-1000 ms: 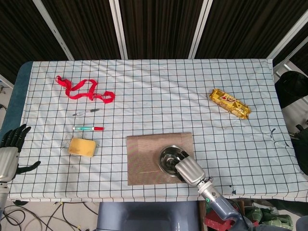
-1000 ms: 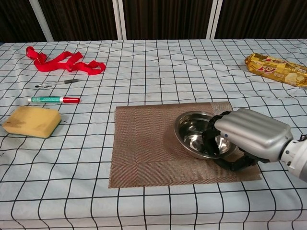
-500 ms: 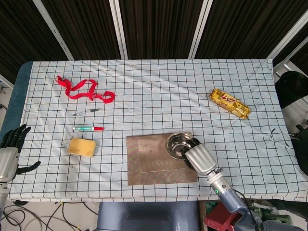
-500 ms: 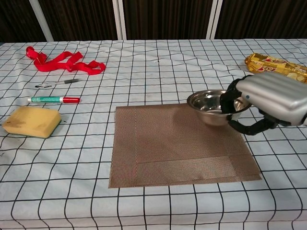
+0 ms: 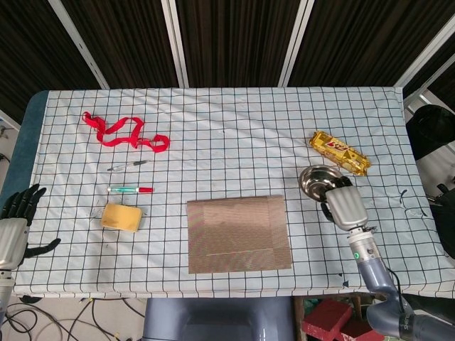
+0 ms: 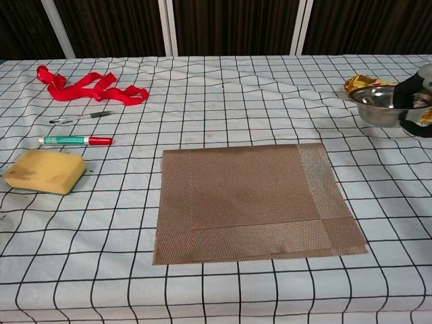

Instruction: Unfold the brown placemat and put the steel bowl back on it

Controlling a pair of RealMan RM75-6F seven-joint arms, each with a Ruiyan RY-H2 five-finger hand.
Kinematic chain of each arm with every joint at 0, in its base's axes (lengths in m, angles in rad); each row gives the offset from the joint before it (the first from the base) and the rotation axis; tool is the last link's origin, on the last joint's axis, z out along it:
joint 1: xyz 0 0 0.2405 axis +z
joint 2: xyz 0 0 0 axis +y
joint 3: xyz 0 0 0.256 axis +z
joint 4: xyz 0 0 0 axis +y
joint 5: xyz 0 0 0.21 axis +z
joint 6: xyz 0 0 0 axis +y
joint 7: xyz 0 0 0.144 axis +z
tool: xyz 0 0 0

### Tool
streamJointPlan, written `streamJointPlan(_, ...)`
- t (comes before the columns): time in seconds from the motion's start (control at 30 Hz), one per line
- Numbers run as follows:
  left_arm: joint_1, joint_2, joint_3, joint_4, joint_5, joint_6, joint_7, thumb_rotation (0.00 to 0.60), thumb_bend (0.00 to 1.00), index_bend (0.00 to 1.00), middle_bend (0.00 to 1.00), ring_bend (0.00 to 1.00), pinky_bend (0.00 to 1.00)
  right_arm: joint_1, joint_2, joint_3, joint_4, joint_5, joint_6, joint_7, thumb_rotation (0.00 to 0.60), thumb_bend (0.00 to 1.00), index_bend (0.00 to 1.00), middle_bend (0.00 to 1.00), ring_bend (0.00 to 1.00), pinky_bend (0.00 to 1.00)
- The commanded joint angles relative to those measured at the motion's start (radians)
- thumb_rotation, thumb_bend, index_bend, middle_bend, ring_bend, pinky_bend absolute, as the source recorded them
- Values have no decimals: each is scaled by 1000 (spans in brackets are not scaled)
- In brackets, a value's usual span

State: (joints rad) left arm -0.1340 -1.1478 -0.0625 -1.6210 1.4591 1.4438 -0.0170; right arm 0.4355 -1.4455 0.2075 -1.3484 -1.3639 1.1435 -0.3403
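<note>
The round steel bowl [image 5: 317,180] has left the mat: a second ago it sat on the folded brown woven placemat [image 5: 238,234], and now the right hand [image 5: 344,205] has carried it well off to the right, fingers hooked over its rim and grasping it, close beside the gold-wrapped snack bar [image 5: 339,153]. From where I stand I cannot tell whether the bowl is resting on the checked tablecloth [image 5: 227,121] or held just above it.

The placemat lies well to the left of that hand, folded over on itself, with a doubled band along its right and near edges. I'd say the bowl should go down flat, clear of the snack bar and far enough from the mat that the unfolding layer won't sweep into it. Let go only once it sits steady, since steel slides on cloth.

The left hand [image 5: 15,227] hangs off the table's near left corner, fingers spread, holding nothing.
</note>
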Motion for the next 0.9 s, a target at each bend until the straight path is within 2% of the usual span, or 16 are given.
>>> streamJointPlan(0.03, 0, 0, 1, 0, 2, 0, 1, 600, 13, 0, 0, 0, 0, -11, 3, 6, 47, 52, -26, 19, 600, 572, 748, 551, 274, 257)
streamJointPlan(0.37, 4, 3, -2, -2, 1, 9, -9, 600, 13, 0, 0, 0, 0, -24, -11, -10, 133, 141, -66, -29, 600, 541, 748, 536, 274, 257)
streamJointPlan(0.5, 5, 5, -1, -2, 5, 12, -12, 600, 13, 0, 0, 0, 0, -30, -10, -14, 145, 178, -79, -60, 600, 504, 745, 493, 254, 260)
streamJointPlan(0.57, 6, 4, -1, -2, 7, 13, -14, 600, 13, 0, 0, 0, 0, -31, -6, -15, 139, 199, -79, -88, 600, 479, 713, 459, 235, 254)
streamJointPlan(0.67, 6, 5, -1, -2, 8, 15, -16, 600, 13, 0, 0, 0, 0, -34, -1, -11, 118, 254, -78, -161, 600, 391, 561, 344, 173, 230)
streamJointPlan(0.77, 8, 6, 0, -2, 10, 17, -19, 600, 13, 0, 0, 0, 0, -35, 7, -6, 85, 313, -71, -243, 600, 271, 357, 195, 95, 202)
streamJointPlan(0.9, 9, 6, 1, -2, 15, 21, -22, 600, 13, 0, 0, 0, 0, -41, 25, 6, 1, 398, -18, -370, 600, 194, 195, 78, 45, 194)
